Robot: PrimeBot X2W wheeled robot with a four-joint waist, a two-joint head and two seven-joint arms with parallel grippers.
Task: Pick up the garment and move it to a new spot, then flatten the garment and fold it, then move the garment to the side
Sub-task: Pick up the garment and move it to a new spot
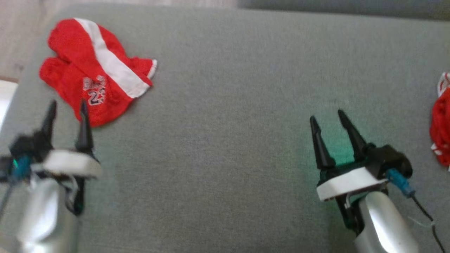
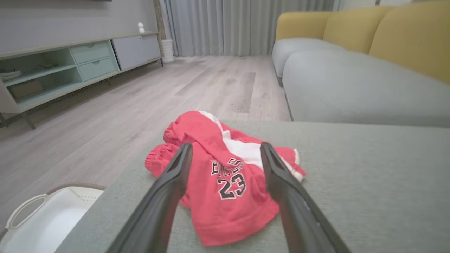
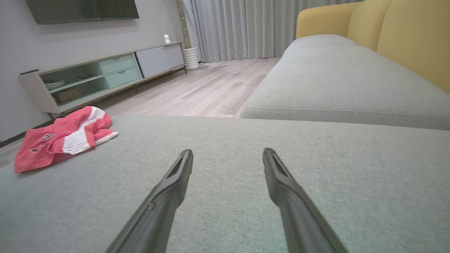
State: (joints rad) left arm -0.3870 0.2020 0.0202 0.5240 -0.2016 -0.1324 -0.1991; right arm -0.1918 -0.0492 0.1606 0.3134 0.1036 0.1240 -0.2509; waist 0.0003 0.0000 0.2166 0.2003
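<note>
- Head view: a red garment (image 1: pixel 95 73) with a white stripe lies crumpled at the far left corner of a grey cushion (image 1: pixel 228 88). A second red cloth (image 1: pixel 441 130) sits at the cushion's right edge.
- The left gripper (image 1: pixel 68 104) hovers just short of the garment, its jaws spread wide and holding nothing. The right gripper (image 1: pixel 327 116) is well apart from the garment, also wide open and empty.
- Left wrist view: the fingers frame the garment (image 2: pixel 225 175) — the number 23 is readable. Beside the cushion stands a white basket (image 2: pixel 42 218), showing its rim, a handle and its pale inside.
- Right wrist view: a television (image 3: pixel 81 8) hangs above a low cabinet (image 3: pixel 105 75) — its open shelf holds a stack of dishes (image 3: pixel 54 84).
</note>
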